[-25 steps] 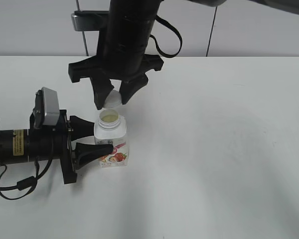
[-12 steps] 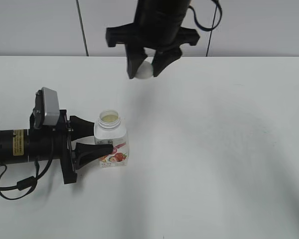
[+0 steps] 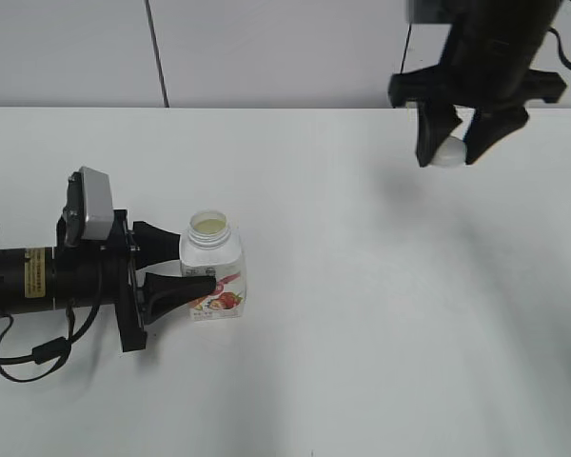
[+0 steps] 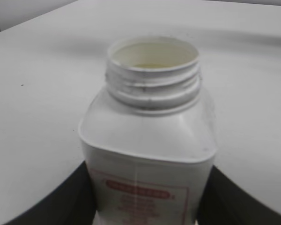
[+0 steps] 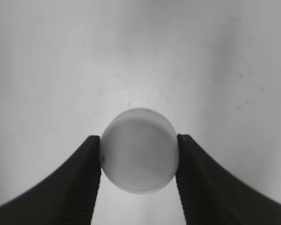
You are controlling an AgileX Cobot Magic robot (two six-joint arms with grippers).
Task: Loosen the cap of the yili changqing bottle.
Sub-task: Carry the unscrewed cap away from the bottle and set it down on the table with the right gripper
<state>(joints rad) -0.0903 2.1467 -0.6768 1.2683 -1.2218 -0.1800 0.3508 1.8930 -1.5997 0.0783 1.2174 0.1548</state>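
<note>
Between right gripper (image 3: 451,152) jaws: cap (image 5: 139,150) pinched, hanging above table (image 3: 381,314) far right. Left gripper (image 3: 176,267) clamps yili changqing bottle (image 3: 214,276) upright, neck open (threads bare). I judge loosening done; only cap set-down left.

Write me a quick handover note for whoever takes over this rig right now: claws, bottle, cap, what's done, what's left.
Left claw: shut on the yili changqing bottle, upright on the white table, neck open.
Right claw: shut on the cap, held in the air over the table's far right, well away from the bottle.
Done: cap fully off, beyond loosened.
Left: probably put the cap down, then release the bottle.
</note>
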